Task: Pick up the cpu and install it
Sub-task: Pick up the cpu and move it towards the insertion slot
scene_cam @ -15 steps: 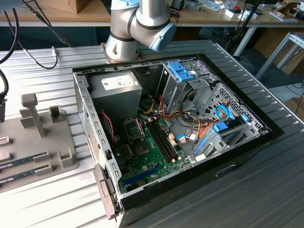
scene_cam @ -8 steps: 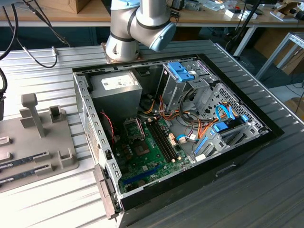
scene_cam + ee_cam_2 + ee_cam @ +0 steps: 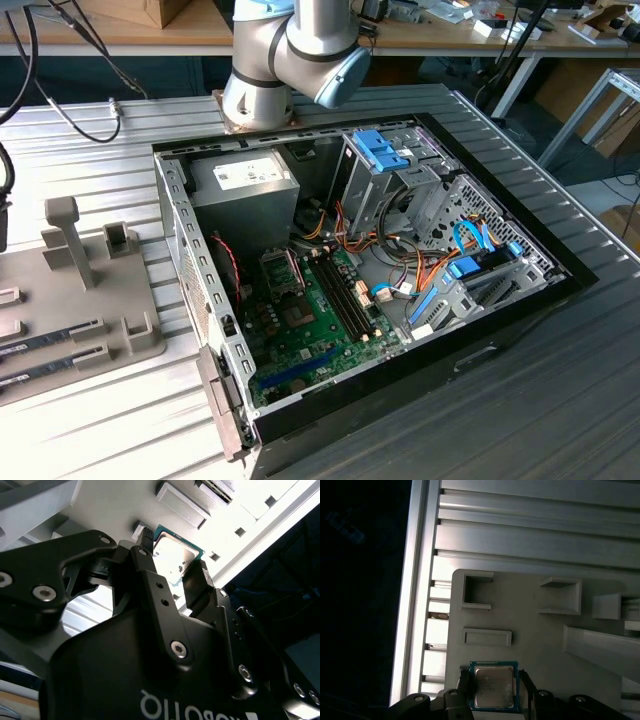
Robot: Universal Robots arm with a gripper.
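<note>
Open computer case (image 3: 560, 275), motherboard (image 3: 310, 320) exposed. Grey fixture tray (image 3: 530, 625) beneath gripper (image 3: 171, 555). Fingers pinch cpu (image 3: 493, 686) by two opposite edges, over tray; lifted or resting, cannot tell. Step: pick. Install likely needs level carry, careful socket alignment.

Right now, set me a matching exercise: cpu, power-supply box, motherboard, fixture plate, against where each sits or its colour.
Things:
1. cpu
2. power-supply box
3. motherboard
4. fixture plate

Places and colours:
A. green, on the floor of the open case
B. pale grey, on the table outside the case, at the exterior view's left
C. at the gripper, over the plate, in both wrist views
D. grey box inside the case, in its far corner

Pairs: 1-C, 2-D, 3-A, 4-B
</note>
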